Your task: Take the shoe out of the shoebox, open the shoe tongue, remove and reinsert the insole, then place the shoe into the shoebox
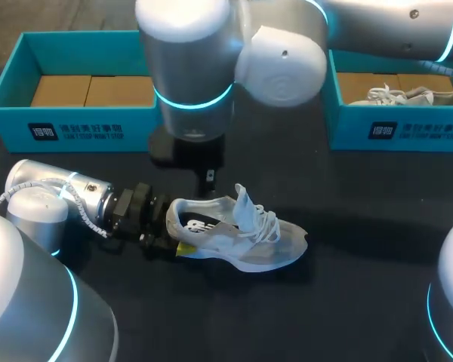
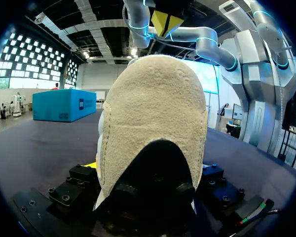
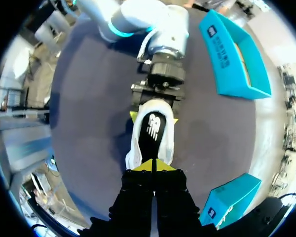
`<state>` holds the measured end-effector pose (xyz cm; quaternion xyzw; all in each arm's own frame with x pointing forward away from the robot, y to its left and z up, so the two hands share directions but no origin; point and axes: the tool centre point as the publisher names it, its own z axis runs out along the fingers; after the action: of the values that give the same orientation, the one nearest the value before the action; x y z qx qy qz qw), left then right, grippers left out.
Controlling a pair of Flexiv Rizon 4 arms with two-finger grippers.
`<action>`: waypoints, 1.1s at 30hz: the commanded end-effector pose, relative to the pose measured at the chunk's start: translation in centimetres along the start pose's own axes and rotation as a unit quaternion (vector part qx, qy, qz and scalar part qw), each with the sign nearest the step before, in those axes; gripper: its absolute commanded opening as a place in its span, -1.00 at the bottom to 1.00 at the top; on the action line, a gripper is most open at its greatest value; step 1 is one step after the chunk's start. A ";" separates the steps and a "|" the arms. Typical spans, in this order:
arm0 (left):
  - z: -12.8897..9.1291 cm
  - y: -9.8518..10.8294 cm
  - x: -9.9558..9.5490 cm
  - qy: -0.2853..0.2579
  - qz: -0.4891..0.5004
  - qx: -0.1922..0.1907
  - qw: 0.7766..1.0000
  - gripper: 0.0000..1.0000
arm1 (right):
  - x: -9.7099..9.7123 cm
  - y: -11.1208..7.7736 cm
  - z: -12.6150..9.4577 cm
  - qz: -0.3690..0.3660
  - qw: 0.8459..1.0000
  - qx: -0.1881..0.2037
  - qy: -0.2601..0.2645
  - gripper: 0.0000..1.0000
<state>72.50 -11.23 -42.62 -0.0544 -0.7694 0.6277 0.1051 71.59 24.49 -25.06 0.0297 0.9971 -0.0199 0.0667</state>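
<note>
A white sneaker (image 1: 238,237) stands on its sole on the black table (image 1: 347,302) – the left gripper (image 1: 172,240) clamps its heel from both sides, while the right gripper (image 3: 153,167) hovers just above it, fingertips pressed together, holding nothing.

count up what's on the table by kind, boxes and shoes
boxes: 2, the left box and the right box
shoes: 2, the shoe on the table and the shoe in the right box
total: 4
</note>
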 end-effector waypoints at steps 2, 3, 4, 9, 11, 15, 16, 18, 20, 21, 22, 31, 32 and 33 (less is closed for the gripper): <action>0.0 0.1 0.0 -0.001 0.000 0.000 1.000 -1.00 | -0.3 1.7 2.9 -0.002 1.000 0.010 0.004 -1.00; 0.0 0.1 0.0 -0.001 0.000 0.000 1.000 -1.00 | -0.3 1.7 3.3 -0.003 1.000 0.012 0.003 -1.00; 0.0 0.1 0.0 -0.001 0.000 0.000 1.000 -1.00 | -0.3 1.7 3.3 -0.003 1.000 0.012 0.003 -1.00; 0.0 0.1 0.0 -0.001 0.000 0.000 1.000 -1.00 | 0.1 1.9 4.5 -0.011 0.999 0.026 -0.021 -1.00; 0.0 0.1 0.0 -0.001 0.000 0.000 1.000 -1.00 | 0.0 1.8 5.1 -0.012 0.999 0.031 -0.019 -1.00; 0.0 0.1 0.0 -0.001 0.000 0.000 1.000 -1.00 | 0.0 1.4 6.2 -0.016 0.999 0.023 -0.018 -1.00; 0.0 0.1 0.0 -0.001 0.000 0.000 1.000 -1.00 | -0.1 1.3 6.5 -0.018 0.999 0.022 -0.018 -1.00; 0.0 0.1 0.0 -0.001 0.000 0.000 1.000 -1.00 | -0.3 1.1 7.2 -0.020 0.999 0.021 -0.013 -1.00; 0.0 0.1 0.0 -0.001 0.000 0.000 1.000 -1.00 | -0.5 0.8 7.9 -0.021 1.000 0.020 -0.009 -1.00; 0.0 0.1 0.0 -0.001 0.000 0.000 1.000 -1.00 | -0.6 0.7 8.2 -0.021 1.000 0.018 -0.009 -1.00; 0.0 0.1 0.0 -0.001 0.000 0.000 1.000 -1.00 | -0.7 0.6 8.4 -0.022 1.000 0.016 -0.010 -1.00; 0.0 0.1 0.0 -0.001 0.000 0.000 1.000 -1.00 | -1.1 -0.2 11.1 -0.025 1.000 0.002 -0.012 -1.00; 0.0 0.1 0.0 -0.001 0.000 0.000 1.000 -1.00 | -1.1 -0.2 11.3 -0.027 1.000 0.001 -0.012 -1.00; 0.0 0.1 0.0 -0.001 0.000 0.000 1.000 -1.00 | -1.1 -0.3 11.5 -0.027 1.000 0.000 -0.012 -1.00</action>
<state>72.49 -11.24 -42.61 -0.0545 -0.7694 0.6277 0.1052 74.04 24.02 -35.57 0.0036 0.9963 -0.0311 0.0794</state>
